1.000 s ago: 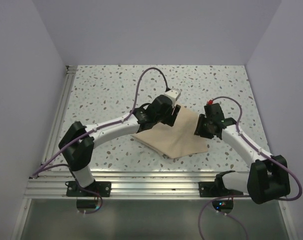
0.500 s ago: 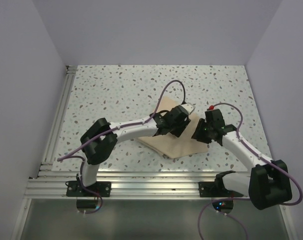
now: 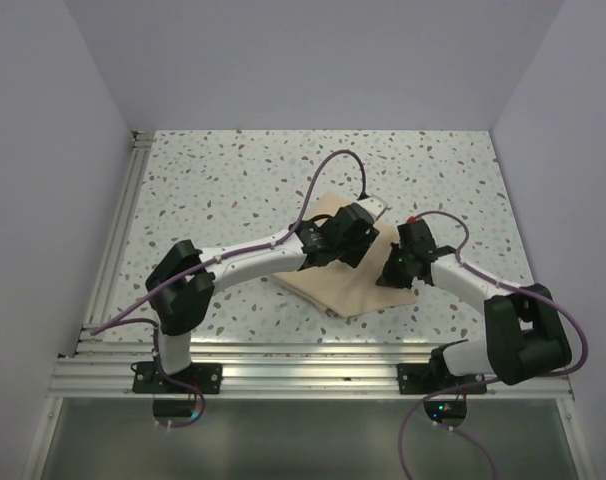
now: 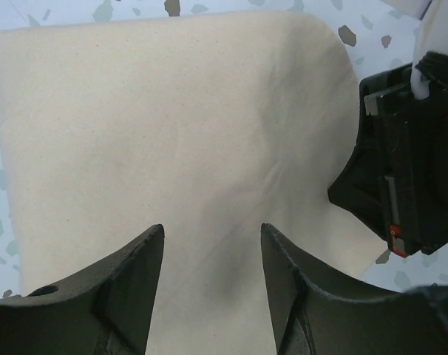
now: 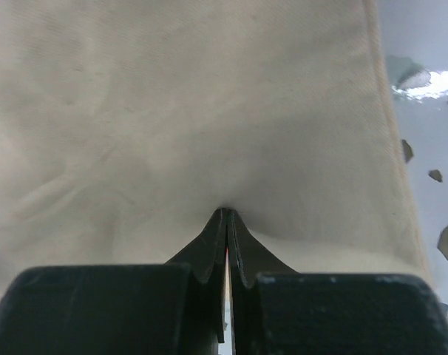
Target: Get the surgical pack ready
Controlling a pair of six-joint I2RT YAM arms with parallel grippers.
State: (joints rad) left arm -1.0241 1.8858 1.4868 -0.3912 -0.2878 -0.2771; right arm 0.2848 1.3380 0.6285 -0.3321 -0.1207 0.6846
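The surgical pack is a folded tan cloth bundle (image 3: 333, 285) lying on the speckled table; the tray, sachets and instruments are hidden. My left gripper (image 3: 355, 242) hovers over the bundle's middle. In the left wrist view it (image 4: 211, 229) is open, with only cloth (image 4: 172, 111) below the jaws. My right gripper (image 3: 391, 272) is at the bundle's right edge. In the right wrist view it (image 5: 226, 211) is shut, its tips pinching a small pucker of the cloth (image 5: 209, 96). The right gripper's black body (image 4: 409, 163) shows at the cloth's right side in the left wrist view.
The speckled table (image 3: 223, 180) is bordered by an aluminium rail (image 3: 118, 230) on the left and a rail (image 3: 303, 365) along the near edge. White walls stand on three sides. Purple cables (image 3: 333, 165) loop above the left arm.
The left arm has shifted slightly over the bundle's middle. The right gripper has moved left onto the bundle's right edge and its jaws have closed from open.
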